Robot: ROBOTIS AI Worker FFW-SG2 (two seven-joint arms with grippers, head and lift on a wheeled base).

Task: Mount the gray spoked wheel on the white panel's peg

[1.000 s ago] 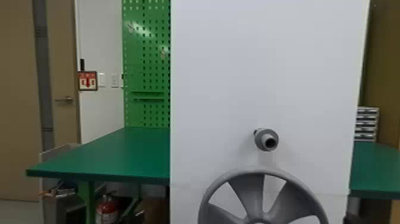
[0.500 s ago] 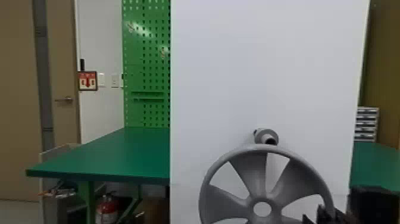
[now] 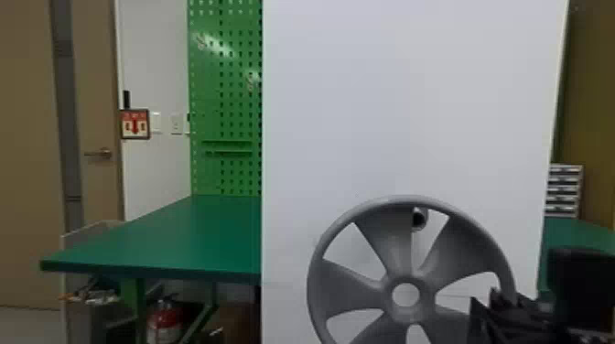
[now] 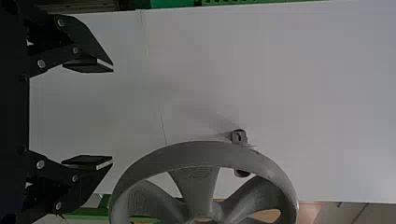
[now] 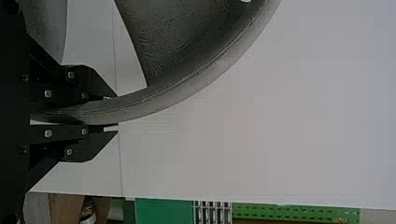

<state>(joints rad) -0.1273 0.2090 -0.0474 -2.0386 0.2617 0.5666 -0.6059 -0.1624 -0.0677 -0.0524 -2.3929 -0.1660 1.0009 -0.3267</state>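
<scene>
In the head view my right gripper (image 3: 496, 311) is at the lower right, on the right rim of the gray spoked wheel (image 3: 405, 270). The right wrist view has this gripper (image 5: 111, 113) shut on the rim of the wheel (image 5: 201, 74). The wheel stands upright before the white panel (image 3: 412, 114); the peg (image 3: 418, 219) shows through an opening between two spokes, above the hub hole. In the left wrist view my left gripper (image 4: 112, 115) stands open with nothing between its fingers, and the peg (image 4: 239, 136) juts from the panel behind the wheel (image 4: 201, 154).
A green table (image 3: 174, 238) extends behind the panel on the left, with a green pegboard (image 3: 226, 100) above it. Small drawers (image 3: 565, 190) stand at the right, beyond the panel's edge. A fire extinguisher (image 3: 164, 320) is under the table.
In the head view the wheel has risen, its upper part now overlapping the peg that was above it. My right gripper has come up into the lower right with it.
</scene>
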